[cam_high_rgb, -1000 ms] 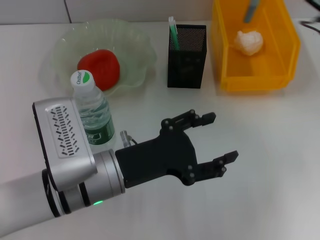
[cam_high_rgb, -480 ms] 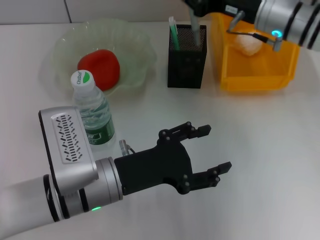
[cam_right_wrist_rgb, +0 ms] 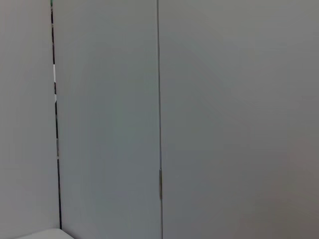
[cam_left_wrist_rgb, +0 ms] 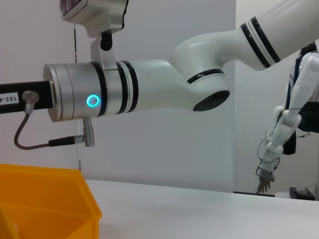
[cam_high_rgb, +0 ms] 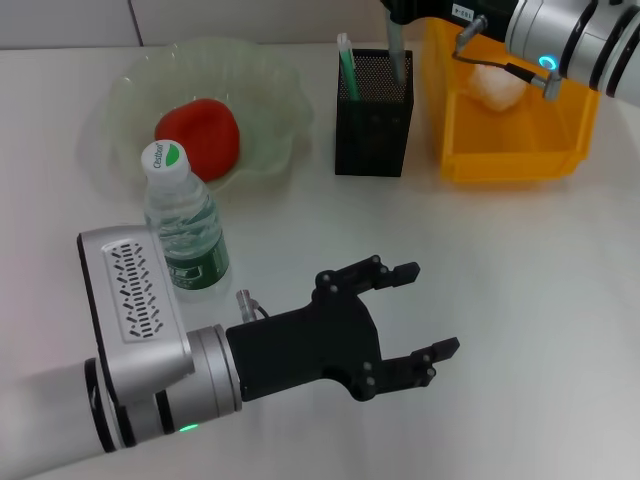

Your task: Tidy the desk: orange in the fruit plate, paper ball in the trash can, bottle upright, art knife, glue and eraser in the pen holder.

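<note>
One grey art knife [cam_high_rgb: 397, 52] stands in the single black mesh pen holder [cam_high_rgb: 373, 110] beside one green pen [cam_high_rgb: 346, 66], under the right gripper [cam_high_rgb: 400, 12]; whether its fingers grasp cannot be told. One bottle [cam_high_rgb: 184, 222] stands upright beside the left gripper [cam_high_rgb: 418, 310], fingers spread wide over the bench [cam_high_rgb: 530, 300].

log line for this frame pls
left pincer open, idle over desk | right pincer above pen holder, lowering grey item | bottle upright | orange in plate
</note>
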`<state>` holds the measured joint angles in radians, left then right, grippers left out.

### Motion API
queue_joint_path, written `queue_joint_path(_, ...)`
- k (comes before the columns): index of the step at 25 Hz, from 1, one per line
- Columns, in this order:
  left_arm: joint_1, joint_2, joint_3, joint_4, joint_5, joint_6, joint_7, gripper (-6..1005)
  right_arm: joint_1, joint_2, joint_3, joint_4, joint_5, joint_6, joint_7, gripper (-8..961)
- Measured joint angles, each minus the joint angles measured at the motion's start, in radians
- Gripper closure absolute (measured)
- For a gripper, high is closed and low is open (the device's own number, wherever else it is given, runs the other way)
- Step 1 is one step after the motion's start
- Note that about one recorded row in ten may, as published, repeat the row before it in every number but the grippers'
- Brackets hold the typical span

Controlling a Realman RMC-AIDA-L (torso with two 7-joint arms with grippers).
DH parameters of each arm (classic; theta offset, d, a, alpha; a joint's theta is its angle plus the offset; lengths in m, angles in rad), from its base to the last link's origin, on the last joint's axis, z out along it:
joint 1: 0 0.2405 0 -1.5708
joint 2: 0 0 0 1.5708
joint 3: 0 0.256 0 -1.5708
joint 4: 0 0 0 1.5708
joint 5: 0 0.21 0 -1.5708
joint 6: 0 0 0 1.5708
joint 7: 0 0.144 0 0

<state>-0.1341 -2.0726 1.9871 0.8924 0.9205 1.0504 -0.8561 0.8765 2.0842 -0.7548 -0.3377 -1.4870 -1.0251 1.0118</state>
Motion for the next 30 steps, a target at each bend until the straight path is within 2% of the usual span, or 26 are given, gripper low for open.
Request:
queue_joint_path(7, 0.005, 0.000, -0.013, -0.005, -0.001, 0.008, 0.000, 216, -0.026, 0.002, -0.002, -0.006, -0.001, -0.028, -0.005, 685)
queue_joint_path(10, 0.005, 0.001, -0.034, -0.017, -0.001, 0.037, 0.001, 216, -0.075, 0.003, 0.001, -0.041, 0.019, -0.117, -0.005, 641)
queue_joint_path(11, 0.003, 0.003, -0.059, -0.036, 0.000, 0.068, 0.002, 216, -0.133, 0.002, -0.004, -0.087, 0.044, -0.207, 0.018, 623)
queue_joint_path(12, 0.003, 0.003, -0.059, -0.036, 0.000, 0.068, 0.002, 216, -0.133, 0.002, -0.004, -0.087, 0.044, -0.207, 0.018, 606)
queue_joint_path(15, -0.001, 0.009, -0.101, -0.071, 0.006, 0.138, 0.009, 216, -0.259, 0.000, -0.005, -0.171, 0.062, -0.377, 0.095, 553)
queue_joint_path(16, -0.004, 0.012, -0.134, -0.105, 0.007, 0.186, 0.026, 216, -0.358, -0.002, -0.001, -0.223, 0.063, -0.501, 0.124, 536)
queue_joint_path(17, -0.004, 0.012, -0.134, -0.105, 0.007, 0.186, 0.026, 216, -0.358, -0.002, -0.001, -0.223, 0.063, -0.501, 0.124, 518)
queue_joint_path(20, -0.011, 0.015, -0.199, -0.184, 0.012, 0.279, 0.052, 216, -0.524, -0.009, 0.005, -0.273, 0.049, -0.658, 0.091, 437)
queue_joint_path(21, -0.016, 0.019, -0.230, -0.226, 0.027, 0.325, 0.051, 216, -0.611, -0.018, 0.007, -0.311, -0.005, -0.722, 0.077, 390)
queue_joint_path(22, -0.016, 0.019, -0.230, -0.226, 0.027, 0.325, 0.051, 216, -0.611, -0.018, 0.007, -0.311, -0.005, -0.722, 0.077, 344)
queue_joint_path(24, -0.023, 0.023, -0.257, -0.259, 0.066, 0.370, 0.041, 216, -0.685, -0.020, 0.027, -0.337, -0.133, -0.798, 0.065, 251)
queue_joint_path(26, -0.025, 0.024, -0.263, -0.267, 0.089, 0.380, 0.039, 216, -0.715, -0.008, 0.044, -0.342, -0.219, -0.836, 0.004, 154)
queue_joint_path(30, -0.028, 0.023, -0.264, -0.272, 0.110, 0.374, 0.040, 216, -0.734, -0.001, 0.052, -0.334, -0.312, -0.854, -0.086, 132)
